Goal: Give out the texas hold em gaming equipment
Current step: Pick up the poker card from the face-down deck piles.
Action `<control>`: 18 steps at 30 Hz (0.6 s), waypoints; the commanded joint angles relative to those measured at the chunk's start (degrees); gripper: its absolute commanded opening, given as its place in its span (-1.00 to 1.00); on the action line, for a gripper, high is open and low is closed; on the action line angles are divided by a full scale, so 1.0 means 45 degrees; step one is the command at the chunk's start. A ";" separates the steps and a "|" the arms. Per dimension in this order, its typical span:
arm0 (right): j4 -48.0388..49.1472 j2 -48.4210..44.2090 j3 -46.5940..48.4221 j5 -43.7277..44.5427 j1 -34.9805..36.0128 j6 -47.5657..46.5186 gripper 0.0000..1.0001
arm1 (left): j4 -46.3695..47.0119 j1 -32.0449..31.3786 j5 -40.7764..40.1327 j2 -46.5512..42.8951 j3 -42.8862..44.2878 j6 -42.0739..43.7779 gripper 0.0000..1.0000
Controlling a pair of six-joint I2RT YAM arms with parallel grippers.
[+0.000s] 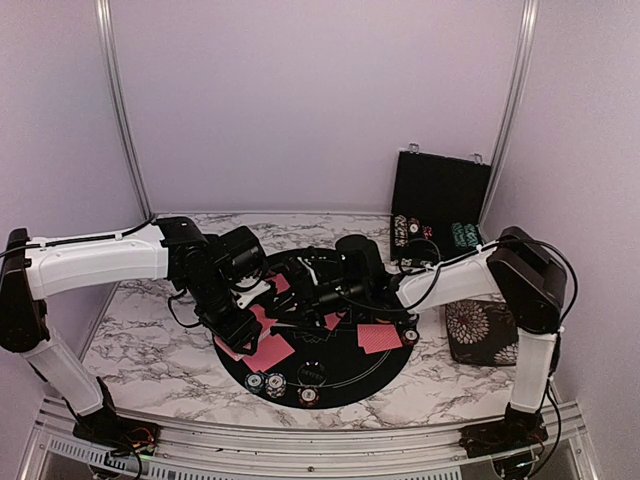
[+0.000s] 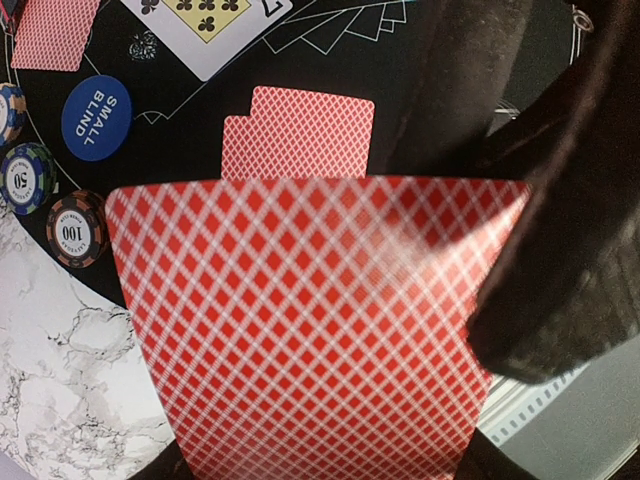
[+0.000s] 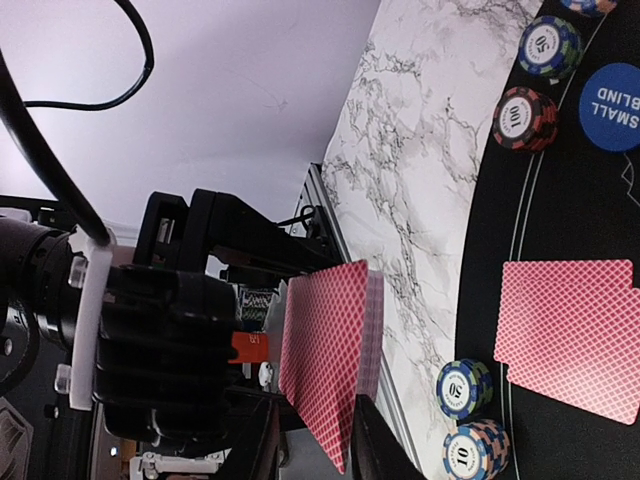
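One red-backed deck (image 2: pixel 310 330) pinched in left gripper (image 1: pixel 240 328) above black mat (image 1: pixel 340 375); right gripper (image 1: pixel 295 290) spread unclear. On mat: overlapped pairs of face-down cards (image 2: pixel 300 135), face-up cards, several chip stacks (image 2: pixel 75 228).

In the top view soft, even light comes from above; the marble table (image 1: pixel 150 330) is bright, while the black mat (image 1: pixel 360 378) swallows detail. In the left wrist view the red-backed cards (image 2: pixel 320 330) lie very close to the lens and are blurred, with a shadow across their upper right corner; the chips (image 2: pixel 75 230) behind are sharp. In the right wrist view the wall (image 3: pixel 260 90) looks pale and washed, and the black cable (image 3: pixel 45 160) near the lens is out of focus.
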 commanded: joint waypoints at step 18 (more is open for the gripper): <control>0.0140 -0.0219 -0.0192 0.0061 -0.0123 0.0036 -0.75 | -0.0005 -0.0036 0.0052 -0.0084 -0.0031 0.0053 0.01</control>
